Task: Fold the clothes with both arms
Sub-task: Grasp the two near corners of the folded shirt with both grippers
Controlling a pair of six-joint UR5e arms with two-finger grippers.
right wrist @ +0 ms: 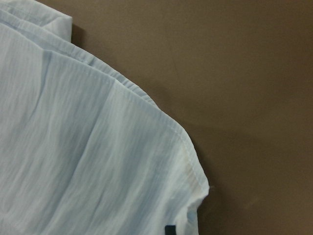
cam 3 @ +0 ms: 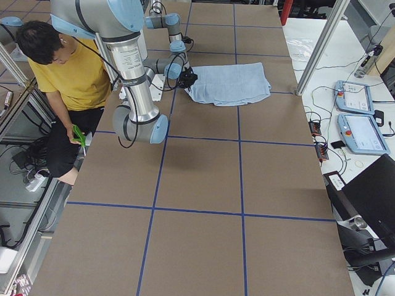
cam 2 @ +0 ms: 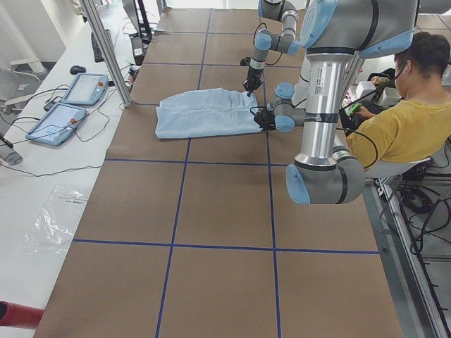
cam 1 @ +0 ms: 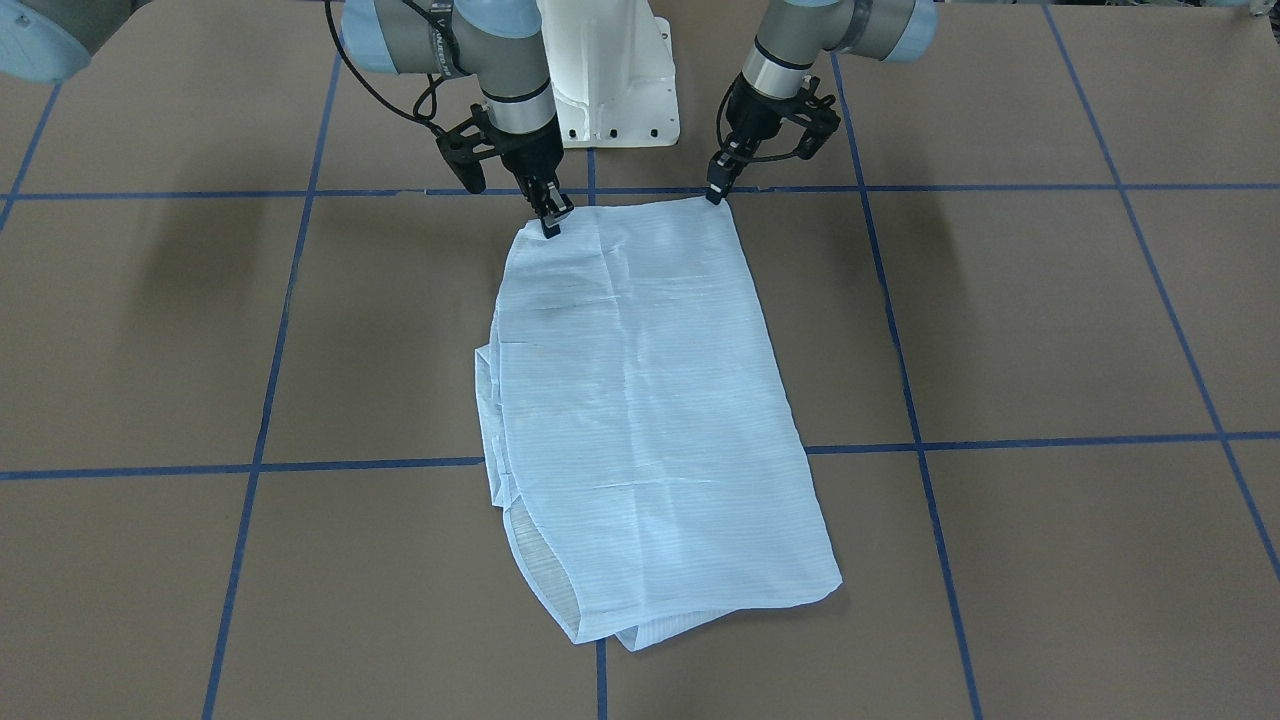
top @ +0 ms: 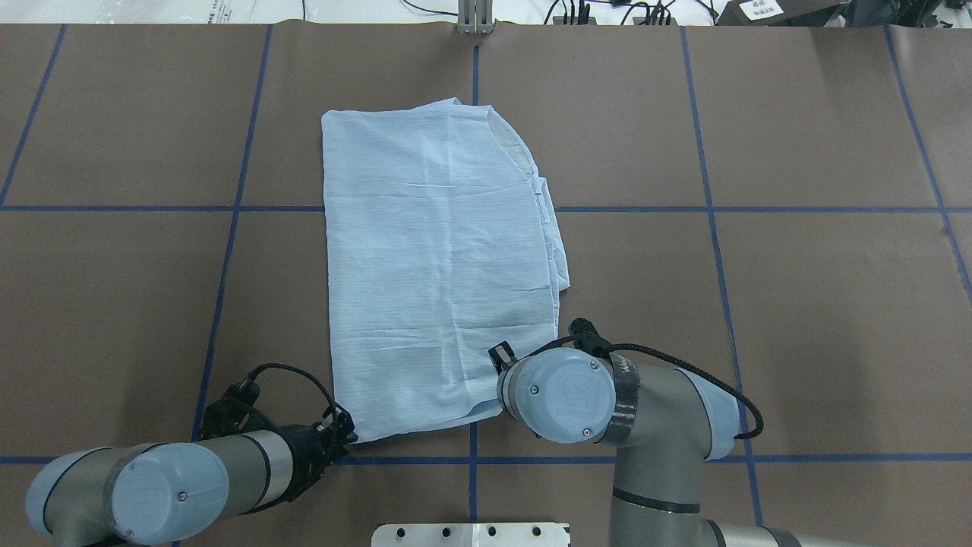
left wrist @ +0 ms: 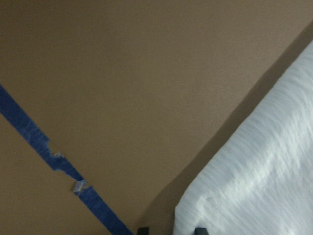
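Fingers of the left gripper (cam 1: pixel 717 192) stand partly open, closing on the near corner of the shirt (cam 1: pixel 640 400) on the robot's left side. In the left wrist view two dark fingertips (left wrist: pixel 143 230) show at the bottom edge with the corner's edge between them, the cloth slightly raised over its own shadow. The right gripper (cam 1: pixel 549 214) is pinched narrow on the other near corner. In the right wrist view only one dark fingertip (right wrist: pixel 169 229) peeks out below the seamed corner, with the cloth draped over the rest.

Apart from those corners, the shirt lies flat on the brown table (cam 1: pixel 1000 320). It is folded into a long rectangle that runs from just in front of the white pedestal base (cam 1: pixel 610 80) away from the robot, across a blue tape line (cam 1: pixel 350 465). Folded layers stick out along its edge on the robot's right, and a curved hem shows at the far end.

A person (cam 2: pixel 402 127) in a yellow top sits behind the robot.
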